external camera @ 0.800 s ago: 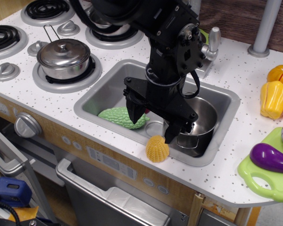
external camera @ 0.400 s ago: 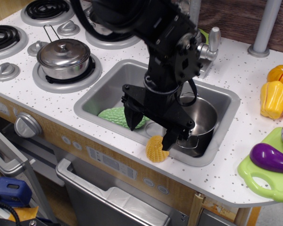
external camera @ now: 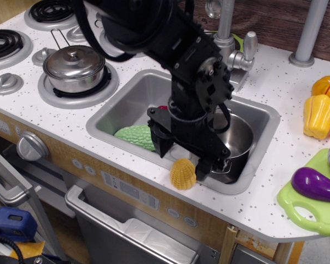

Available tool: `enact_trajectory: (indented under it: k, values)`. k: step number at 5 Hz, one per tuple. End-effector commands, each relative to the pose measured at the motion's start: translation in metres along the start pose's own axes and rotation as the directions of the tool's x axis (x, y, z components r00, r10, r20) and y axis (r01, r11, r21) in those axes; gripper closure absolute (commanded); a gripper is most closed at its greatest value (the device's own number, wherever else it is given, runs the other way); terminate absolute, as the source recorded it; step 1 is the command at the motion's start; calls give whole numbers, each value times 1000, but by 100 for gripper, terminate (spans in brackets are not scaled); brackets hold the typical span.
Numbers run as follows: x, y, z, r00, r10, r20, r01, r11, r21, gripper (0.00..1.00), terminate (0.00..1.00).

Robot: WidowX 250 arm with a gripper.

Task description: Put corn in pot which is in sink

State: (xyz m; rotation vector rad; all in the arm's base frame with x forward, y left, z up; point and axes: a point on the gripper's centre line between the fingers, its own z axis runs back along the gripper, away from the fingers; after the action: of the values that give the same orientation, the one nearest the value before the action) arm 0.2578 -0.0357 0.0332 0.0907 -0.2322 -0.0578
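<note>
Hand (external camera: 182, 159) lower now, fingers apart above corn (external camera: 183, 174) on speckled countertop (external camera: 275, 104) beside sink (external camera: 121, 107).

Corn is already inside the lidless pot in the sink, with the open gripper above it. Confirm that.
Not right. The corn sits on the sink's front rim, outside the lidless pot; the observation.image view shows it. The open gripper is above it.

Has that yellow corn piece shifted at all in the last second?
No. The corn sits at the same spot on the sink's front rim; only the gripper has come lower.
</note>
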Motion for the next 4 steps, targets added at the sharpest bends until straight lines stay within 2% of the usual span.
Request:
enact_trajectory:
  k: [1,4]
  values:
    - [6,1,-3,999,-5,38,6,1000,-10,0,0]
    - [4,-6,-15,998,15,67,-15,1000,-3,0,0]
